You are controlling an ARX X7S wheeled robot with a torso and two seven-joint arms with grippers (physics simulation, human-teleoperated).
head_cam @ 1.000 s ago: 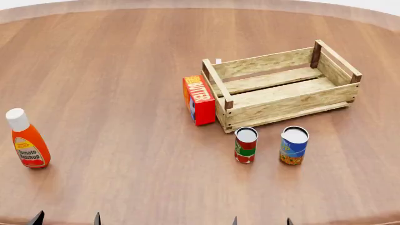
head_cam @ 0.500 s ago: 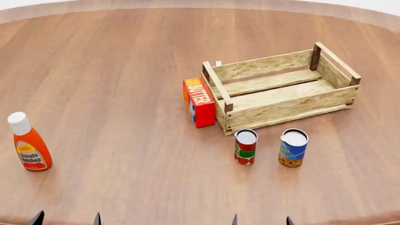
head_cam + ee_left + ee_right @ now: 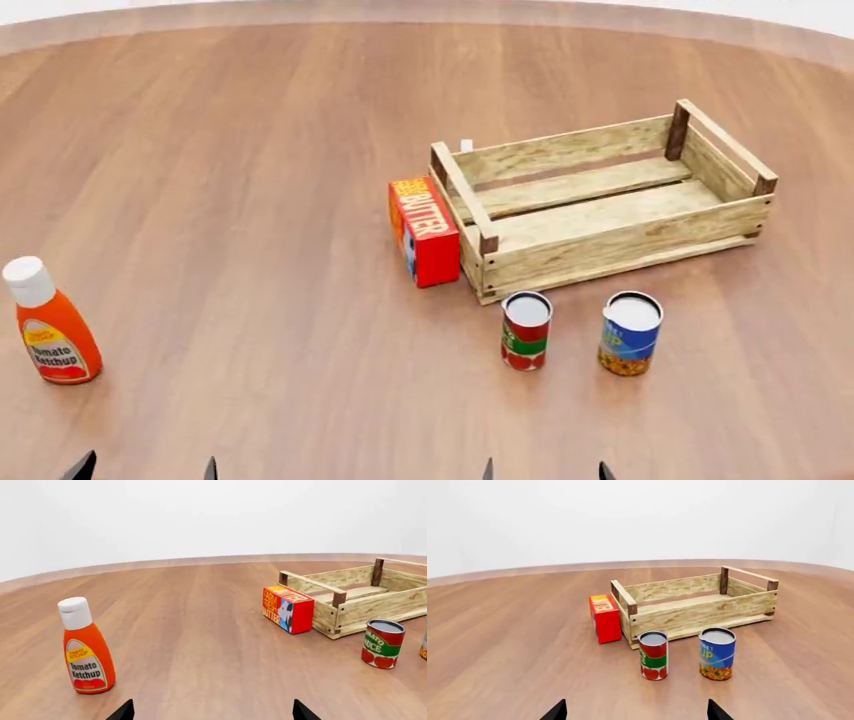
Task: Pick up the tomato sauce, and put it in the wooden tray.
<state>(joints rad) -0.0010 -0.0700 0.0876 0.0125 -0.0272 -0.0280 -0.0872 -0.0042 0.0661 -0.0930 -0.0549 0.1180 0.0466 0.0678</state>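
Layout at the outset of the pick, read from left to right and placed against the wooden tray [image 3: 607, 205]. The ketchup bottle [image 3: 43, 322] stands upright with its white cap on, far to the left of the tray and well apart from everything else; it is a distractor and plays no part in the task. The left gripper [image 3: 144, 468] shows only as two dark fingertips at the near edge of the table [image 3: 240, 150], spread apart with nothing between them. A red butter box [image 3: 423, 231] stands on edge just beside the tray's left end wall, close enough that contact cannot be ruled out. The tray itself sits slightly turned on the table, with nothing visible on its slats.

The tomato sauce [image 3: 526, 330], a red-and-green can, stands upright just in front of the tray's near left corner, apart from the wall. The right gripper [image 3: 545, 470] hangs low at the near edge, roughly in line with this can; its fingers are parted and hold nothing. By that alignment the right arm looks the likelier one for the reach, which has not begun. The blue-and-yellow can [image 3: 629, 333] stands upright near the tomato sauce on its right, also in front of the tray; a wide approach risks nudging it.
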